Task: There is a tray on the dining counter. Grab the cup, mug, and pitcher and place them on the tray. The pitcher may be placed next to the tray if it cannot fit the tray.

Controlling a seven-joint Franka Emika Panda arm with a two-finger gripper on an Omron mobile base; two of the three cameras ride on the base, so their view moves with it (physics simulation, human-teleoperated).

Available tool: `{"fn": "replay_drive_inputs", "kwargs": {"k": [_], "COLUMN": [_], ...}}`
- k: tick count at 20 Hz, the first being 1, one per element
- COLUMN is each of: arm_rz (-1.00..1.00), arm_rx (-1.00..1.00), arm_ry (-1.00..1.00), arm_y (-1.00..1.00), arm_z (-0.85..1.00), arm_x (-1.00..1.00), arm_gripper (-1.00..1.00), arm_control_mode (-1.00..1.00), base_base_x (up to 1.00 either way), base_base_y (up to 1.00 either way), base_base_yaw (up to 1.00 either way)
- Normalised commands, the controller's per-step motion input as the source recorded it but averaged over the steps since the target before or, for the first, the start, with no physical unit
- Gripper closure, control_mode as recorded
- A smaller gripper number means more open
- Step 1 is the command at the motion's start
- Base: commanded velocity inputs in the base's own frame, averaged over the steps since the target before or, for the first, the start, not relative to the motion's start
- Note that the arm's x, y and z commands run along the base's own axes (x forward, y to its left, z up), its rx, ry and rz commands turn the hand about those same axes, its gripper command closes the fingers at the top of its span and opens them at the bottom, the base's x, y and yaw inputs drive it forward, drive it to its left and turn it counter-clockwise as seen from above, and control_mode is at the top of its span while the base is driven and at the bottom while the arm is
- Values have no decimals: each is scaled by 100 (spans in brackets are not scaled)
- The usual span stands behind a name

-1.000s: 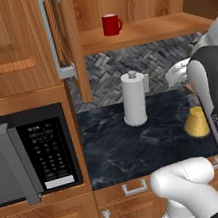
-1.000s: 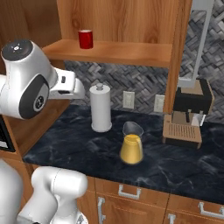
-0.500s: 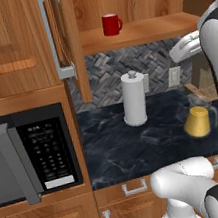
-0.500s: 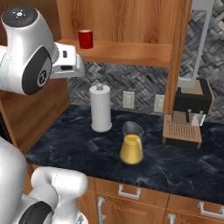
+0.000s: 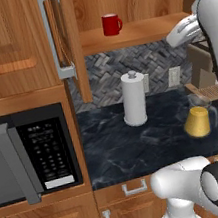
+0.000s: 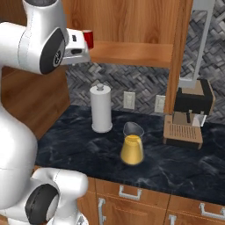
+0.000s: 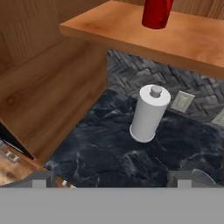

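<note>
The red mug (image 5: 111, 24) stands on the wooden shelf (image 5: 138, 32) inside the open upper cabinet; in the hand view the mug (image 7: 156, 12) is at the top edge. My gripper (image 7: 111, 181) is open, its fingertips (image 7: 41, 179) wide apart with nothing between them. It hovers at shelf height in front of the mug, and the hand (image 6: 75, 46) covers part of the mug (image 6: 89, 38) in the right base view. The pitcher (image 6: 132, 147), clear glass with a yellow-orange lower body, stands on the black counter below. The tray, the dining counter and the cup are out of view.
A white paper-towel roll (image 5: 133, 99) stands on the counter under the shelf. The open cabinet door (image 5: 63, 38) juts out left of the mug. A microwave (image 5: 33, 155) is at the left, and a coffee machine (image 6: 189, 114) at the right.
The arm has lifted the open gripper from well above the counter up to shelf height, close to the mug. The mug, roll and pitcher have not moved.
</note>
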Motion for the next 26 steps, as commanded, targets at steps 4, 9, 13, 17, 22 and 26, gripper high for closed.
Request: {"fn": "replay_drive_inputs", "kwargs": {"k": [4, 9, 13, 17, 22, 26], "arm_rz": [8, 5, 1, 0, 0, 0], "arm_rx": [0, 0, 3, 6, 6, 6], "arm_ry": [0, 0, -2, -5, -7, -12], "arm_y": [0, 2, 6, 6, 14, 13], "arm_z": [2, 0, 0, 0, 0, 0], "arm_x": [71, 66, 55, 51, 51, 41], "arm_gripper": [-100, -100, -100, -100, -100, -100], "arm_control_mode": [-100, -100, -100, -100, -100, -100], "base_base_x": [0, 0, 0, 0, 0, 0], "base_base_y": [0, 0, 0, 0, 0, 0], "base_base_yaw": [0, 0, 0, 0, 0, 0]}}
